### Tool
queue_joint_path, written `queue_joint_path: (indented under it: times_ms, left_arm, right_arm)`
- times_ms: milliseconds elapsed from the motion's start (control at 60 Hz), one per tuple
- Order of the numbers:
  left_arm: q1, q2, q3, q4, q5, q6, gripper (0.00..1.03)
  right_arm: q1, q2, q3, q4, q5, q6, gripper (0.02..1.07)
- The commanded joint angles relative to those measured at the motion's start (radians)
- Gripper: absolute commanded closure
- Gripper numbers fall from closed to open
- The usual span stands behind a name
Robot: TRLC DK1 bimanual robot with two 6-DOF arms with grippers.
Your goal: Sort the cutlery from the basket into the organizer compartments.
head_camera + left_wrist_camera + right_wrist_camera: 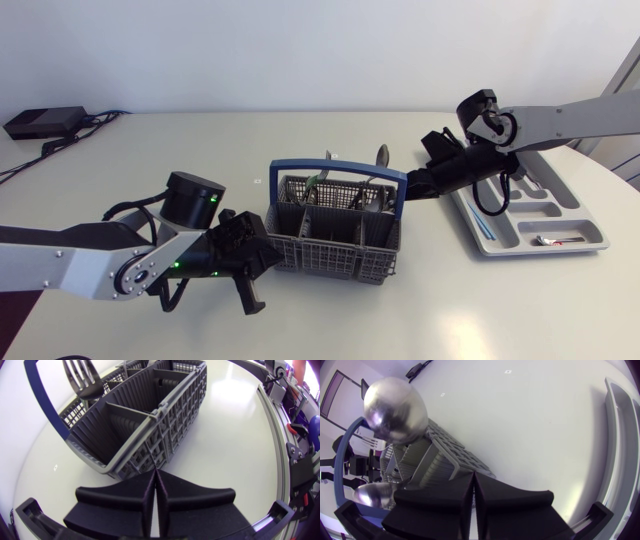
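- Your left gripper (154, 480) sits nearest, low over the table (450, 310) just off the basket's near-left corner. Its jaws are pressed together with nothing between them. Judged idle at this step.
- The basket (335, 250) stands upright at the table's middle, a grey mesh box with inner dividers and a blue hoop handle (335, 165) arching over it.
- Cutlery stands in the basket's far cells. A fork (82, 377) has its tines up at the left end. A spoon (395, 410) has its bright bowl up by the right end, and a second spoon (372, 494) lies lower beside it.
- Your right gripper (473, 485) is at the basket's far-right end, near the handle's foot. Its jaws are closed, with no handle visible between them.
- Step in hand, as judged: a pick from the basket by the right arm, not yet made.
- The next move calls for you to part the right jaws, line them on one upright piece, most likely the near spoon, and close on its stem clear of the hoop and mesh.
- The organizer (585, 215) lies far right, well apart from the basket. It holds a thin blue piece (483, 228) and a small pale piece (553, 240), kind not discernible. Most cutlery remains unsorted, so the task is judged early.
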Motion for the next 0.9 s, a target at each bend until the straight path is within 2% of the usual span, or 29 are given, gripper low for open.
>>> queue_joint_path:
  times_ms: [0,250,333,400,467,500,617,750,883]
  left_arm:
    - [0.025,0.014,0.052,0.033,0.000,0.015,1.00]
    - [0.080,0.040,0.061,0.039,0.000,0.032,1.00]
    - [0.085,-0.012,0.040,0.017,0.000,0.035,0.97]
    - [0.088,-0.072,0.014,0.007,0.002,0.035,0.93]
    - [0.086,-0.141,-0.017,-0.009,0.002,0.035,0.79]
    - [0.085,-0.159,-0.025,-0.013,0.002,0.035,0.75]
    - [0.080,-0.225,-0.036,-0.049,0.002,0.032,0.60]
    - [0.091,-0.264,-0.040,-0.065,0.002,0.034,0.57]
    - [0.099,-0.306,-0.054,-0.073,0.006,0.034,0.57]
  right_arm:
    - [0.018,-0.043,-0.046,-0.017,-0.031,-0.025,1.01]
    - [0.035,-0.109,-0.102,0.000,-0.027,-0.022,1.01]
    - [0.029,-0.206,-0.144,0.026,0.047,-0.023,0.99]
    - [0.034,-0.284,-0.173,0.032,0.084,-0.023,0.94]
    - [0.060,-0.388,-0.211,0.037,0.139,-0.028,0.86]
    - [0.075,-0.431,-0.227,0.037,0.160,-0.031,0.84]
    - [0.185,-0.597,-0.274,0.037,0.272,-0.032,0.76]
    - [0.374,-0.689,-0.280,0.023,0.404,-0.011,0.66]
    - [0.531,-0.680,-0.251,0.032,0.490,0.025,0.66]
